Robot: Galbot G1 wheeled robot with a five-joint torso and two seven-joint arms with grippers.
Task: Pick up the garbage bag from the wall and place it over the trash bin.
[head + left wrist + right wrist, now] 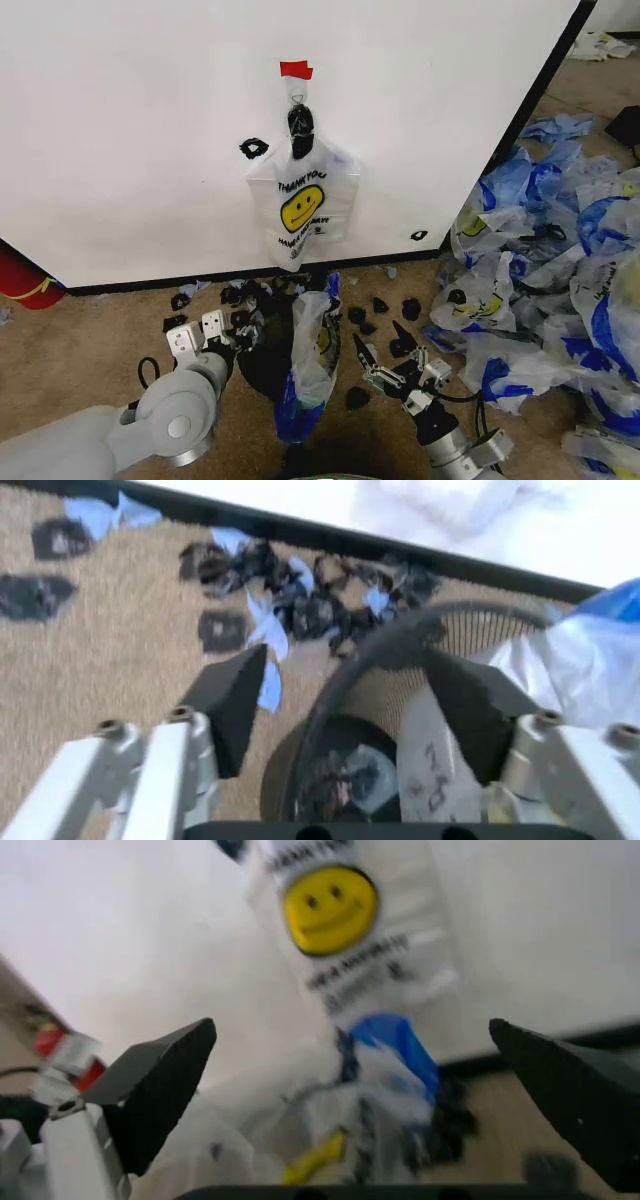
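Observation:
The garbage bag (301, 205), white with a yellow smiley and "THANK YOU" print, hangs from a small hook (297, 97) on the wall (130, 130), and it appears again as the garbage bag (335, 911) in the right wrist view. Below it on the floor stands the black trash bin (262, 365), with another blue-and-white bag (310, 360) draped over its right side. My left gripper (222, 327) is open at the bin's left rim. In the left wrist view, the left gripper (350, 705) straddles the rim of the trash bin (400, 630). My right gripper (382, 347) is open, low and right of the bin.
A big heap of blue-and-white plastic bags (560, 270) covers the floor on the right. Black scraps (380, 305) lie along the wall's base trim. A piece of red tape (295, 69) sits above the hook. A red object (25, 282) stands at the far left.

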